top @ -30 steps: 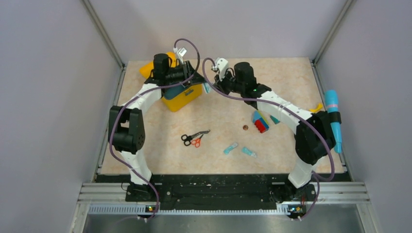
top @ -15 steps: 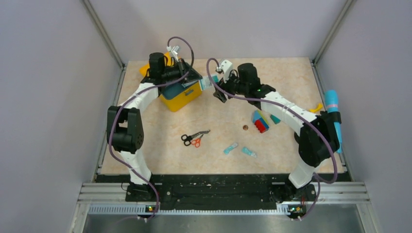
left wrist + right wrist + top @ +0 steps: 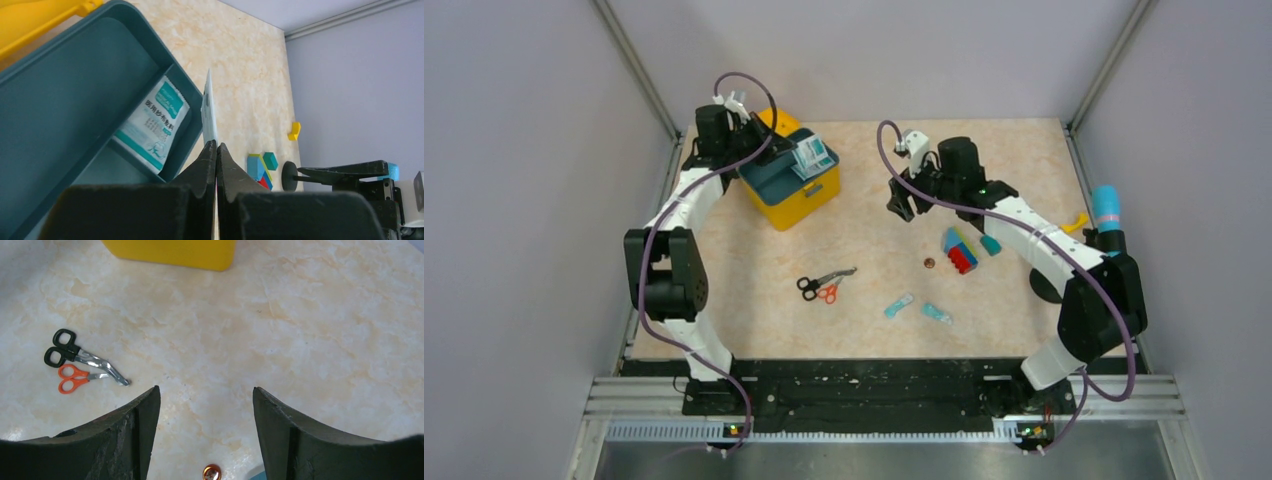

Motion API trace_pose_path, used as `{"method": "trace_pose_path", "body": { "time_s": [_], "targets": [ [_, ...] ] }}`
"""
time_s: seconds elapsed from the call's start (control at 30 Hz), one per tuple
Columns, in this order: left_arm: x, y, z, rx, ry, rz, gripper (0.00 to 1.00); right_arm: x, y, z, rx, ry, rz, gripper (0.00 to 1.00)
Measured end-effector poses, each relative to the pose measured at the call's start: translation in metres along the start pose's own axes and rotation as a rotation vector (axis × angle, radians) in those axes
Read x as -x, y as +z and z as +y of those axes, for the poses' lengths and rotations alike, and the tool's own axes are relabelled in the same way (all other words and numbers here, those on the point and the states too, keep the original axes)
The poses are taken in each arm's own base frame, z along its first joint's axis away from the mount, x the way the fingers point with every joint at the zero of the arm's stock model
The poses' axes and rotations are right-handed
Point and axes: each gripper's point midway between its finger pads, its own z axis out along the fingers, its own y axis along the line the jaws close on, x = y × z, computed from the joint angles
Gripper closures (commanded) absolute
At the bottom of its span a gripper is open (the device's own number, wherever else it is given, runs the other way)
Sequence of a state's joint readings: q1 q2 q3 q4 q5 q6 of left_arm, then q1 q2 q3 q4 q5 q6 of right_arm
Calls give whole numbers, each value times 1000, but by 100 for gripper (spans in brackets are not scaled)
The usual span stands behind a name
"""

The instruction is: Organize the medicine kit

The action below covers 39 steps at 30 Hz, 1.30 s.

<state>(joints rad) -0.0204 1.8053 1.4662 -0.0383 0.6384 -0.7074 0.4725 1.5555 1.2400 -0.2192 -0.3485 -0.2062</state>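
The beige marbled table (image 3: 874, 215) carries the yellow medicine kit (image 3: 804, 203) at its far left. Near the middle lie black scissors (image 3: 824, 279) and orange scissors (image 3: 828, 294), touching. To their right are two small teal tubes (image 3: 899, 305) (image 3: 937, 314). Farther right sit a coin (image 3: 929, 263), a stack of coloured blocks (image 3: 959, 251), a teal block (image 3: 991, 245) just beside it, and a yellow piece (image 3: 1079, 220) near the right edge.

I'm working in a lab test cell: plain grey walls (image 3: 514, 200) box in the marble-look table (image 3: 1024, 160) on three sides, with an aluminium rail (image 3: 634, 395) along its near edge.
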Motion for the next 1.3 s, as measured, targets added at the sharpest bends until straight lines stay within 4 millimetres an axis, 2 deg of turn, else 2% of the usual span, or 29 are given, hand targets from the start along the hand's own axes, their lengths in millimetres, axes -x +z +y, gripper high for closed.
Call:
{"method": "trace_pose_path", "body": {
  "time_s": [0.2,0.5,0.67,0.87,1.03,1.3],
  "targets": [
    [-1,-2,24,57,5,14,100,-8,-1,2,6,7,25,33],
    [-14,15,68,123,-19,72,100,-13,-1,3,10,5,41,33],
    [-12,24,72,129,-10,74,100,-18,0,3,11,-1,52,33],
    [-19,36,56,114,19,84,100,-29,1,5,14,7,75,33],
    [-26,42,50,127,39,91,87,-33,1,5,15,9,81,33],
    [-19,38,66,212,89,72,58,-43,2,8,25,18,101,33]
  ]
}}
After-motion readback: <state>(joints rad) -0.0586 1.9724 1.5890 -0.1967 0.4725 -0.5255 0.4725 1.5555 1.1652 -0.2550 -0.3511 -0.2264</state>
